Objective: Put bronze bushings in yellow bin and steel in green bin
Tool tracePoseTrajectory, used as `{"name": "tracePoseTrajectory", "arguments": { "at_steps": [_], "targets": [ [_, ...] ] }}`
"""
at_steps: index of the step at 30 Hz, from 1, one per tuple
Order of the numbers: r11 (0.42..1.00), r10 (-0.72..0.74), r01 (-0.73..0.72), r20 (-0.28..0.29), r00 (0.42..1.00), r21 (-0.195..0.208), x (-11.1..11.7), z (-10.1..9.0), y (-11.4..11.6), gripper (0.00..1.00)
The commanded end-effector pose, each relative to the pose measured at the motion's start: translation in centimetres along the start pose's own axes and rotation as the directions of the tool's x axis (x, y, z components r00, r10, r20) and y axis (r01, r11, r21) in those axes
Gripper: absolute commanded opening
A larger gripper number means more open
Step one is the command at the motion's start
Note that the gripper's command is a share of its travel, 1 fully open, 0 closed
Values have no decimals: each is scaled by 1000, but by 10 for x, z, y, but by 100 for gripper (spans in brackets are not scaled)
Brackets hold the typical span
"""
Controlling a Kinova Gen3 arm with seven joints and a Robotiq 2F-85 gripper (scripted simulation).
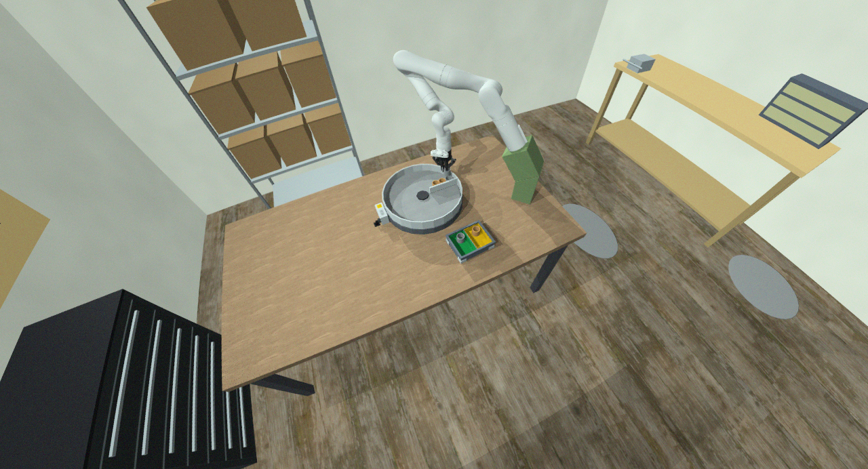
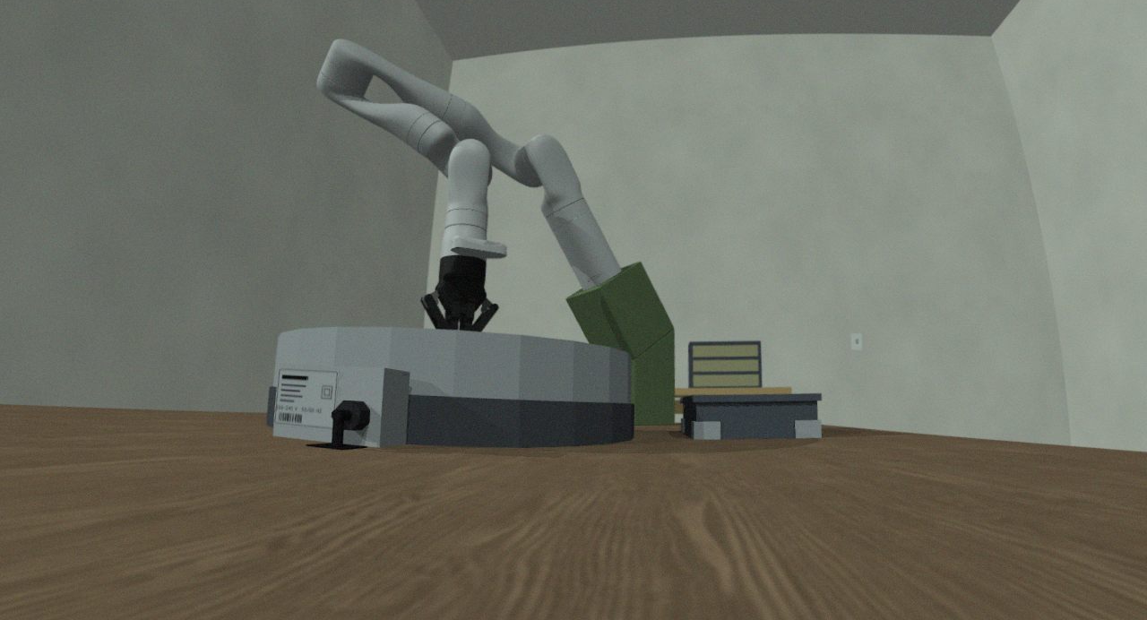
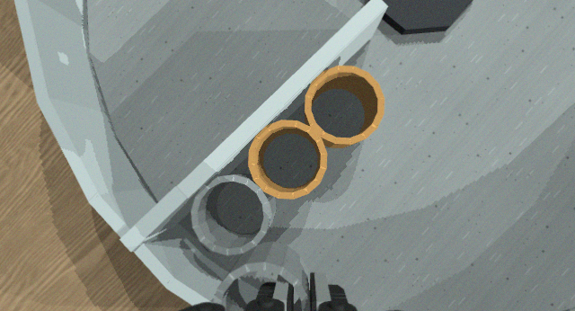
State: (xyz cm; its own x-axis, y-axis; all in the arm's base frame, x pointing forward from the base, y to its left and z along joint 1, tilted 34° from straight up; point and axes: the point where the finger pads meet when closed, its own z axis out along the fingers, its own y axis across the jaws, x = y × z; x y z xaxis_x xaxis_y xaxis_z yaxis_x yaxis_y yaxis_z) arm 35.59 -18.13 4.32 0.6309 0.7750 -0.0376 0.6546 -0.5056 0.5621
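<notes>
My gripper is shut on the wall of a steel bushing, over the turntable. That bushing is partly cut off by the wrist view's bottom edge; its exact height is hard to tell. A second steel bushing and two bronze bushings stand upright in a row along the pale divider. One steel bushing stands in the green bin. One bronze bushing stands in the yellow bin.
The turntable's raised rim surrounds the bushings. A dark hub is at its middle. A small control box sits beside it. The bins share a dark tray on the wooden table.
</notes>
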Motion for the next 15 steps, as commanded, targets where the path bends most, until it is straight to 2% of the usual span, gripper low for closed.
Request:
{"name": "tracePoseTrajectory", "arguments": {
  "at_steps": [1,15],
  "targets": [
    [1000,-1,1,-1,1000,-1,0,-1,0,0],
    [1000,-1,1,-1,1000,-1,0,-4,0,0]
  ]
}}
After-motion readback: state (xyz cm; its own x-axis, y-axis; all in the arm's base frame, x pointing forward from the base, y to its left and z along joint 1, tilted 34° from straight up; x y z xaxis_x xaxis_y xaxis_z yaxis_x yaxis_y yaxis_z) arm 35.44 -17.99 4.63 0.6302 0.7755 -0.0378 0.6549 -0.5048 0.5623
